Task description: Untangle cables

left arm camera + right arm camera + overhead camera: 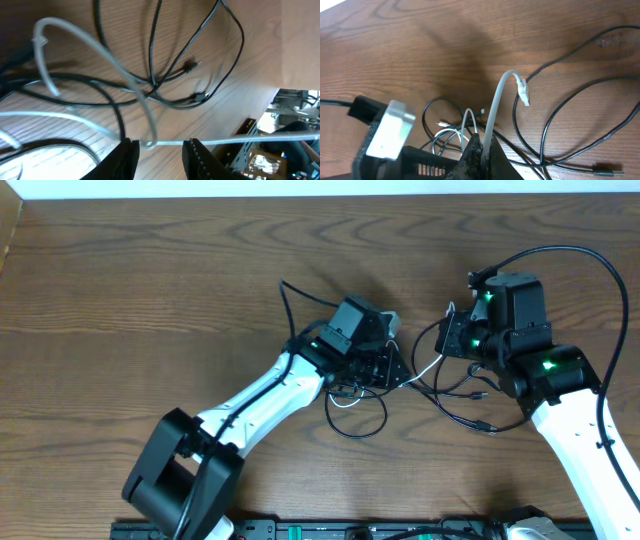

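The cables lie tangled on the wooden table between my two grippers. Thin black cables [462, 397] loop to the right, and one black loop [357, 423] hangs toward the front. My right gripper [484, 142] is shut on the white cable [492, 112], which rises from the jaws and ends in a white plug [524, 93]. My left gripper [161, 145] is open above the tangle. A stretch of the white cable [235, 137] runs across just past its fingertips, ungripped. Black cables [150, 90] with small plug ends [190, 65] cross beyond it. From overhead, the left gripper [388, 368] and right gripper [448, 340] are close together.
A thick black wire [600, 270] arcs over the right arm. The table's back edge [300, 195] runs along the top, and an equipment rail [350, 530] lies along the front. The left arm's grey-topped wrist [390, 129] crowds the right gripper.
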`<state>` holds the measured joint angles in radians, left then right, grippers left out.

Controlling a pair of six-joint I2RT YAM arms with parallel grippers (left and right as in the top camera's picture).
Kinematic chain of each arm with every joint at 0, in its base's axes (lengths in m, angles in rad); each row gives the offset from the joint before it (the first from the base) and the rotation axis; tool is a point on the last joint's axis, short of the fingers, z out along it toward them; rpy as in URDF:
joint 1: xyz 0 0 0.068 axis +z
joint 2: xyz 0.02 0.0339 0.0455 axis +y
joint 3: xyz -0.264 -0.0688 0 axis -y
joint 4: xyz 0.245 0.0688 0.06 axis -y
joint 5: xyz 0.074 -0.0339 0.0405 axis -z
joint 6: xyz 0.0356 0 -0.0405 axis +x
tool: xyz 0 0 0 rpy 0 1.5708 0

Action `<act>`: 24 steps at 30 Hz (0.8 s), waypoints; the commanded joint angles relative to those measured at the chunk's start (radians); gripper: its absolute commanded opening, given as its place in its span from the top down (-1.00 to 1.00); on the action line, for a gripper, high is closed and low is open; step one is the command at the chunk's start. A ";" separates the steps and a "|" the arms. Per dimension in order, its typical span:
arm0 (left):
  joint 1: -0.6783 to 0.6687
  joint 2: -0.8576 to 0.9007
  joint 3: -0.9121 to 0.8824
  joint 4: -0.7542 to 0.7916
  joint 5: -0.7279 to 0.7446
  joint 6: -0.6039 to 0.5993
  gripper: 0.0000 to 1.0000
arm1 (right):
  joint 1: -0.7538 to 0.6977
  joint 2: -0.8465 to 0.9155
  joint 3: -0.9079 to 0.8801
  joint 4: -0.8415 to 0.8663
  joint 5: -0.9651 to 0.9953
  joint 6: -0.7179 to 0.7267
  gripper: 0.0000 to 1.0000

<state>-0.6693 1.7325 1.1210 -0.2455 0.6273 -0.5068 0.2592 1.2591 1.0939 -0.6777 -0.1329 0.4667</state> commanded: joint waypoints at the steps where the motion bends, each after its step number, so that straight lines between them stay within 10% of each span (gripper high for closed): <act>1: -0.006 0.024 -0.004 0.035 0.015 -0.056 0.31 | -0.003 -0.011 0.020 -0.008 0.019 -0.011 0.98; 7: -0.006 0.030 -0.004 0.055 -0.040 -0.082 0.35 | -0.003 -0.011 0.020 -0.008 0.019 -0.011 0.98; 11: -0.005 0.030 -0.004 0.054 -0.032 -0.107 0.85 | -0.003 -0.011 0.020 -0.015 0.045 -0.011 0.98; 15: 0.023 0.024 -0.004 0.152 0.157 -0.180 0.85 | -0.003 -0.011 0.019 -0.053 0.125 -0.011 0.98; 24: 0.234 0.003 -0.003 0.924 0.655 -0.913 0.85 | -0.004 0.040 0.017 -0.121 0.243 -0.011 0.98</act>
<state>-0.5014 1.7527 1.1019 0.4870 1.0664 -1.0538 0.2592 1.2682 1.0958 -0.7845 0.0486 0.4625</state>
